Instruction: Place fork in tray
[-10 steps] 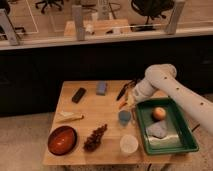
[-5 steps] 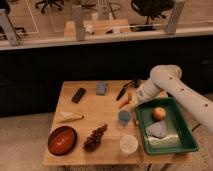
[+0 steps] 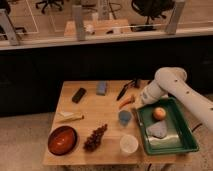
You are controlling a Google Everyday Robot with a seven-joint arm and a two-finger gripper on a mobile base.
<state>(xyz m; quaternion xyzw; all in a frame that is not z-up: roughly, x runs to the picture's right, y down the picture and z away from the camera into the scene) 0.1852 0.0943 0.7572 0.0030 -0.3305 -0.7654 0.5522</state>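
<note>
The dark green tray (image 3: 186,141) stands at the table's right front. It holds a round orange fruit (image 3: 159,113) and a grey crumpled cloth (image 3: 159,130). My gripper (image 3: 140,101) is at the end of the white arm, which comes in from the right. It hovers over the tray's far left corner, beside the orange-red carrot (image 3: 125,101). A thin slender piece (image 3: 134,114) shows just below the gripper along the tray's left rim. It looks like the fork. It seems to be held.
A black-handled utensil (image 3: 123,92), a blue sponge (image 3: 102,88) and a black block (image 3: 78,95) lie at the back. A blue-grey cup (image 3: 124,117), a white cup (image 3: 128,144), grapes (image 3: 95,138), a red-brown bowl (image 3: 62,140) and a pale yellow piece (image 3: 70,118) are in front.
The arm and gripper have moved a little to the right, from beside the carrot to the tray's far left corner. The thin piece has moved with them. Nothing else has moved.
</note>
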